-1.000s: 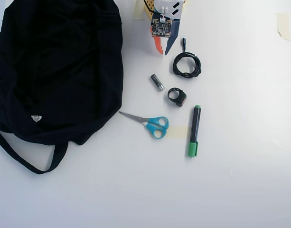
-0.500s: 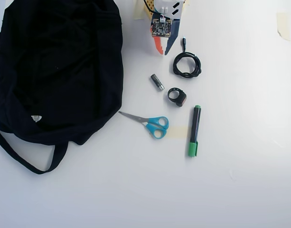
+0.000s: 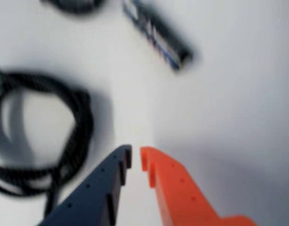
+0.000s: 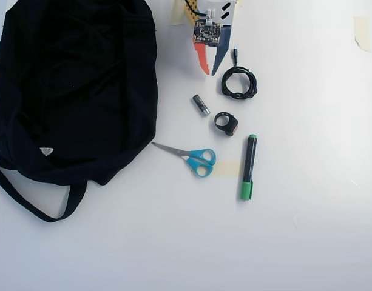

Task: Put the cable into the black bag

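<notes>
Over the white bench [image 4: 307,242] the pincer [image 4: 210,73] hangs at the top of the overhead view, its orange finger on the left and its dark blue finger on the right, and the wrist view shows the pincer [image 3: 135,157] with those 2 tips drawn nearly together, only a thin slit between them, gripping nothing. The cable [image 4: 238,82] lies as a small black coil just right of the pincer tips in the overhead view, flat on the bench, with its short plug end pointing up toward the top edge beside the blue finger. In the wrist view the cable [image 3: 76,136] sits blurred at the left, close beside the blue finger but apart from it. The black bag [image 4: 70,91] fills the whole upper left of the overhead view, well apart from the cable, its strap looping down toward the lower left and a small white label showing near its lower edge. Between them and below: a small battery [image 4: 201,104] just under the pincer, also seen blurred in the wrist view [image 3: 158,35]; a black ring-shaped gadget [image 4: 226,123] with a red spot; blue-handled scissors [image 4: 195,158]; and a green-capped marker [image 4: 249,167] lying nearly upright.
</notes>
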Action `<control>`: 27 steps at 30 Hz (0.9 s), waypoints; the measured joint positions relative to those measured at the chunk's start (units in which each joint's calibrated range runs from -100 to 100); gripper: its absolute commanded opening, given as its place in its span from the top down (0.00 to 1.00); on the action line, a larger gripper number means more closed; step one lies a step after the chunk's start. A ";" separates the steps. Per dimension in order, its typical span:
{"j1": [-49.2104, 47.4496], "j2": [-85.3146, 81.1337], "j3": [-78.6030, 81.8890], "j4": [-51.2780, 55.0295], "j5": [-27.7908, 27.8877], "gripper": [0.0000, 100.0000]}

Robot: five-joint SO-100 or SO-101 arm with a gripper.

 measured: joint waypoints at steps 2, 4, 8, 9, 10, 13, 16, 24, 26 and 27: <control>0.07 2.16 -2.04 -5.24 -0.05 0.98; 0.07 6.23 -4.01 -11.42 -0.15 0.98; 0.07 13.62 -9.04 -24.73 -0.20 0.98; 0.00 16.36 -11.08 -28.42 -0.20 0.98; -0.22 19.34 -13.36 -32.03 -0.24 0.98; -1.98 27.48 -19.42 -39.76 -0.24 0.98; -2.65 34.21 -26.26 -42.34 -0.24 0.98; -2.72 51.31 -48.11 -43.19 -0.24 0.98; -2.72 55.62 -54.01 -43.19 -0.24 0.98; -2.72 58.03 -57.15 -43.19 -0.15 0.98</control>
